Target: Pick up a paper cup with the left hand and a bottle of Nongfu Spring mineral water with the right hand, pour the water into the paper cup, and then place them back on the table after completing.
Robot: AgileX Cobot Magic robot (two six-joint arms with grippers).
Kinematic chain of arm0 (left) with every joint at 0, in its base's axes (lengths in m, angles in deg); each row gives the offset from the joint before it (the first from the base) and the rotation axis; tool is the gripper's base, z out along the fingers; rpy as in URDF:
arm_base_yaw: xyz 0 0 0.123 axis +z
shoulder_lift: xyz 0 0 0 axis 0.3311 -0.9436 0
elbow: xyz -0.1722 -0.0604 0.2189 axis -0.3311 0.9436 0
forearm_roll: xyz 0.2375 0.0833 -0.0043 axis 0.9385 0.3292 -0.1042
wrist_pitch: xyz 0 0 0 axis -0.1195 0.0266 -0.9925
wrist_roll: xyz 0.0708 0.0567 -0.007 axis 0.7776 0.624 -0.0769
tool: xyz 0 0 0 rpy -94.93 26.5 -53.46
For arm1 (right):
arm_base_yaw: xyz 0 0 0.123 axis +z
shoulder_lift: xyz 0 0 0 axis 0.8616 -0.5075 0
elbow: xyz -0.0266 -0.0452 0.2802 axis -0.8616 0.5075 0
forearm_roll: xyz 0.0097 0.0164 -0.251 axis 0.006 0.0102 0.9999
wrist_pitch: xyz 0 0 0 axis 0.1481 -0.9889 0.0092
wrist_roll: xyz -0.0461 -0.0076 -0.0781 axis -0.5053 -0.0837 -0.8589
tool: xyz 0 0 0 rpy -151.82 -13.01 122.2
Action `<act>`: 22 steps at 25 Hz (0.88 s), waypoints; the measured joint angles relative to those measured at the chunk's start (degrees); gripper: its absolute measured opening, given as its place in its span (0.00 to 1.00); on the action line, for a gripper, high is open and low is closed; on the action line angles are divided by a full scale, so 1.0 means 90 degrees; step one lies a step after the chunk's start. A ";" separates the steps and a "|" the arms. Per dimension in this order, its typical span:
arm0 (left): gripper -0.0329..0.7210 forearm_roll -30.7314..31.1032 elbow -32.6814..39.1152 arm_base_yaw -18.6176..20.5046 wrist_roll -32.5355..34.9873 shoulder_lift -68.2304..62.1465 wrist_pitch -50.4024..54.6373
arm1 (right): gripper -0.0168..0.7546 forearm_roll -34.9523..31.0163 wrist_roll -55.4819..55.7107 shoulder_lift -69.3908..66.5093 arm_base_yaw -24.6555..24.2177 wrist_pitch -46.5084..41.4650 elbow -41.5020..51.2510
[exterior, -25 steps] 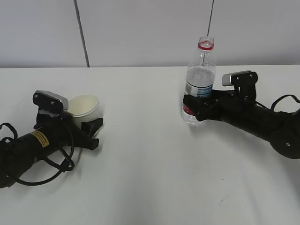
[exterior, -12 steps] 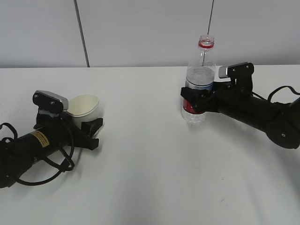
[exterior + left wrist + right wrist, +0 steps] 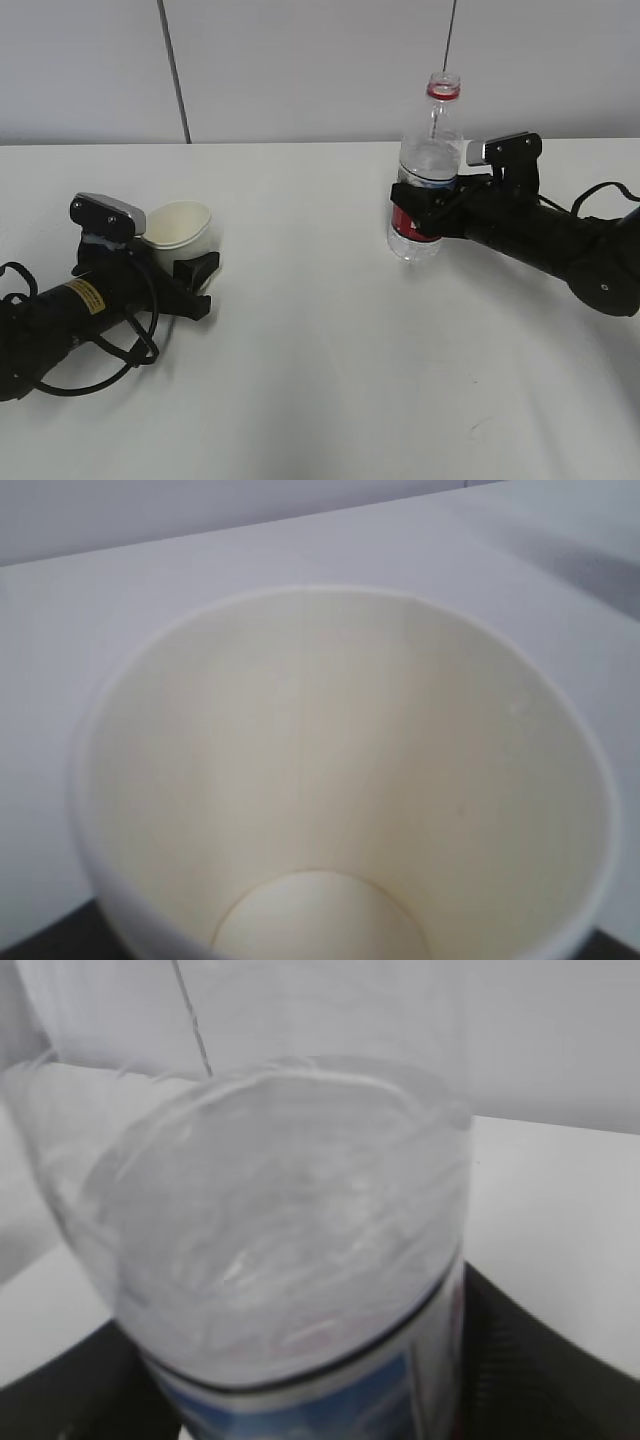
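Observation:
The white paper cup [image 3: 182, 232] stands on the white table [image 3: 320, 390] at the left, between the fingers of my left hand's gripper [image 3: 190, 268], which is closed around it. The cup's empty inside fills the left wrist view [image 3: 340, 780]. The clear Nongfu Spring bottle [image 3: 428, 150], with a red ring at its neck and a red and blue label, is upright at the right. Clear water [image 3: 428, 168] shows through it. My right hand's gripper [image 3: 415, 215] is closing around its lower body. The bottle fills the right wrist view [image 3: 290, 1220], with dark fingers [image 3: 545, 1360] beside it.
A plain pale wall with a dark vertical seam [image 3: 175, 70] rises behind the table's far edge. Loose black cables [image 3: 120, 350] lie by the left arm. The right arm [image 3: 560, 250] stretches in from the right edge.
My right gripper has moved slightly up along the bottle, which now sits a little higher in view. The left arm and the cup have not moved.

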 joint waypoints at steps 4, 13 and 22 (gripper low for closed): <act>0.57 0.0000 0.0000 0.0000 0.0000 0.0000 0.0000 | 0.66 -0.0012 0.0000 0.0000 0.0000 0.0011 0.0000; 0.57 0.0121 0.0000 0.0000 0.0000 0.0000 0.0000 | 0.58 -0.0037 0.0000 0.0000 0.0000 0.0011 0.0000; 0.57 0.1055 0.0000 -0.0015 -0.0342 0.0057 0.0043 | 0.58 0.0156 -0.0262 0.0169 0.0000 -0.0390 0.0000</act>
